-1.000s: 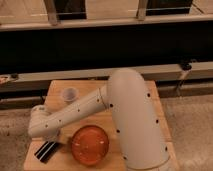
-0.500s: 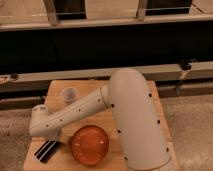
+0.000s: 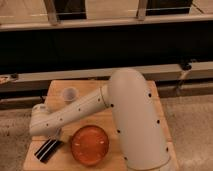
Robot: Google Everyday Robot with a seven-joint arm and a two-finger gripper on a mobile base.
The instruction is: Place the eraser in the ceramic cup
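One white arm is seen stretched across a wooden worktop toward its front left corner. The end effector is found at the arm's low left end, pointed down, just above the upper end of the eraser. Its fingers are mostly hidden under the wrist, and the jaws are read as spread wide with nothing held. Contact with the eraser cannot be told. The eraser, a flat black block with pale stripes, is laid diagonally on the worktop at the front left corner, just left of the glossy orange bowl. The ceramic cup, small and pale, is stood upright near the back left of the worktop, well apart from the eraser, with the forearm passed between them. The orange bowl is set at the front edge, close beside the arm's thick lower segment
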